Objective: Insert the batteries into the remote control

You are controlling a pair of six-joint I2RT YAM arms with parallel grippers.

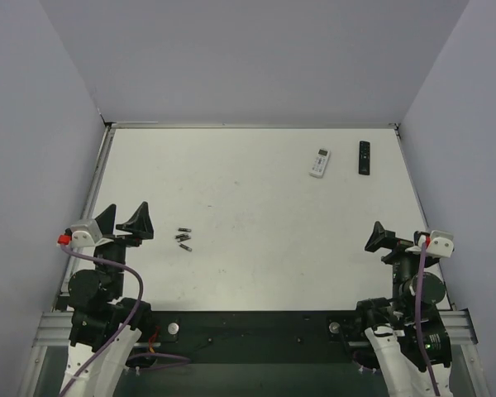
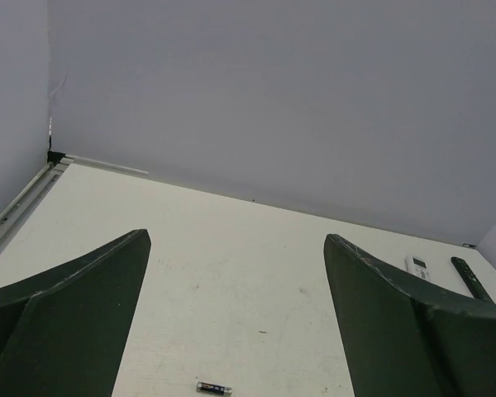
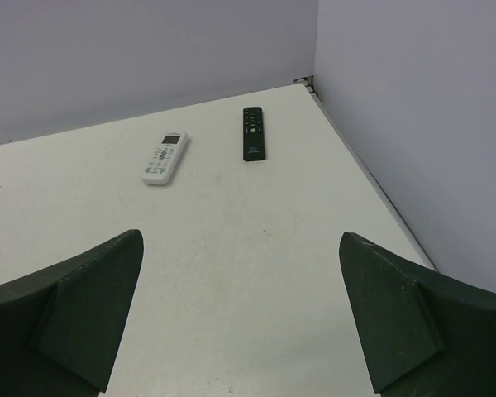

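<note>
A: Which step is this?
B: The very start, I'd judge. The left hand [image 1: 126,217] and right hand [image 3: 241,240] are both spread wide, holding nothing. The small dark grey cylindrical batteries [image 1: 183,239] lie loose on the white table [image 1: 256,207], near the left hand.
A: And the remotes?
B: A white plastic remote control [image 1: 320,162] and a slim black remote control [image 1: 364,157] lie far right, well apart from the batteries. Next, the right hand probably reaches for the black remote.

A few slim dark batteries [image 1: 183,238] lie clustered left of centre. A white remote [image 1: 320,162] and a black remote [image 1: 364,157] lie flat, side by side, far right.
</note>
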